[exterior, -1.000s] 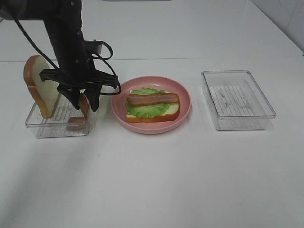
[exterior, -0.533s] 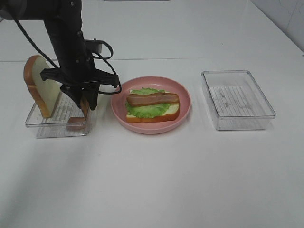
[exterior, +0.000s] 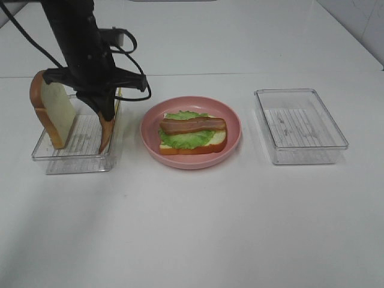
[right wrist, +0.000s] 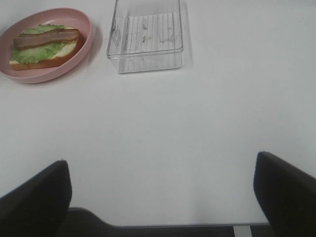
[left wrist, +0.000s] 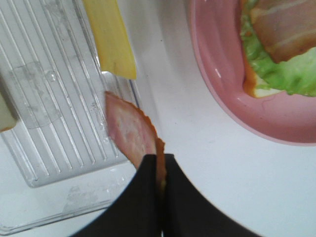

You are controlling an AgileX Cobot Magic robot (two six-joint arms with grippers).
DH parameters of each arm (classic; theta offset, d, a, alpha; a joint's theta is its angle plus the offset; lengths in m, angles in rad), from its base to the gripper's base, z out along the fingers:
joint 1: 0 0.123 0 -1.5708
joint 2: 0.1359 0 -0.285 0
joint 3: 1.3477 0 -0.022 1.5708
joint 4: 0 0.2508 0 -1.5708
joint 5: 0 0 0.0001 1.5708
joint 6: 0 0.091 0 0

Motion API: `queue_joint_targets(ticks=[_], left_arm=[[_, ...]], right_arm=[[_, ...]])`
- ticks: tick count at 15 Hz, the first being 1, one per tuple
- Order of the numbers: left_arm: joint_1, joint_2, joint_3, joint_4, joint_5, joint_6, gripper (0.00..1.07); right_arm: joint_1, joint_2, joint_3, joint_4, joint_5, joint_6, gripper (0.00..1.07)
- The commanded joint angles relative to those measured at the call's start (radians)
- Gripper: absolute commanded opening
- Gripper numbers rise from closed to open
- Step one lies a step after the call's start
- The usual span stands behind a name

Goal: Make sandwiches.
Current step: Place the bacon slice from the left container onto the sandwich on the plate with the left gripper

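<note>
Right fingers (right wrist: 34, 197) spread wide and empty above the near bench (right wrist: 197, 108). At centre, the sandwich (exterior: 192, 135), topped with lettuce and meat, lies on the pink plate (exterior: 192, 163). Left fingers (left wrist: 143, 197) are clenched on a meat strip (left wrist: 129, 131) hanging over the left tray (exterior: 72, 157), beside an upright bread slice (exterior: 54, 114).

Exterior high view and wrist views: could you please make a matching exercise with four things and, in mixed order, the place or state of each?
Things:
1 loose bread slice
2 hanging meat strip
3 lettuce
4 right tool

Place or state:
A on the pink plate
B open
C leaning in the left tray
D pinched in the left tool

Pairs: 1-C, 2-D, 3-A, 4-B
</note>
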Motion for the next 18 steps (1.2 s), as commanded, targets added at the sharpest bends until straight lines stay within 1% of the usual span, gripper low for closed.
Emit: queue_joint_targets(ticks=[1, 3, 5, 6, 7, 9, 10, 11, 12, 14, 15, 16, 18], left_arm=[[-0.007, -0.076, -0.006, -0.007, 0.012, 0.005, 0.0], [-0.021, -0.127, -0.024, -0.026, 0.02, 0.014, 0.0], [-0.033, -0.126, -0.091, -0.063, 0.028, 0.04, 0.0], [-0.054, -0.116, -0.148, -0.079, 0.033, 0.054, 0.0], [-0.058, -0.107, -0.172, -0.085, 0.039, 0.059, 0.0], [-0.086, -0.057, -0.267, -0.149, 0.063, 0.112, 0.0], [-0.101, -0.001, -0.347, -0.2, 0.08, 0.135, 0.0], [-0.108, 0.041, -0.402, -0.228, 0.09, 0.136, 0.0], [-0.113, 0.062, -0.422, -0.239, 0.09, 0.136, 0.0], [-0.135, 0.139, -0.503, -0.283, 0.095, 0.141, 0.0], [-0.142, 0.154, -0.515, -0.289, 0.096, 0.141, 0.0], [-0.165, 0.221, -0.56, -0.313, 0.092, 0.141, 0.0], [-0.176, 0.26, -0.575, -0.352, 0.078, 0.151, 0.0]], right_arm=[[-0.003, -0.033, 0.004, 0.004, -0.008, -0.008, 0.95], [-0.003, -0.033, 0.004, 0.004, -0.008, -0.008, 0.95], [-0.003, -0.033, 0.004, 0.004, -0.008, -0.008, 0.95], [-0.003, -0.032, 0.004, 0.004, -0.008, -0.008, 0.95], [-0.003, -0.032, 0.004, 0.004, -0.008, -0.008, 0.95], [-0.003, -0.032, 0.004, 0.004, -0.008, -0.008, 0.95], [-0.003, -0.032, 0.004, 0.004, -0.008, -0.008, 0.95], [-0.003, -0.032, 0.004, 0.004, -0.008, -0.008, 0.95], [-0.003, -0.032, 0.004, 0.004, -0.008, -0.008, 0.95], [-0.003, -0.03, 0.004, 0.004, -0.008, -0.008, 0.95], [-0.003, -0.03, 0.004, 0.004, -0.008, -0.008, 0.95], [-0.003, -0.03, 0.004, 0.004, -0.008, -0.008, 0.95], [-0.003, -0.03, 0.004, 0.004, -0.008, -0.008, 0.95]])
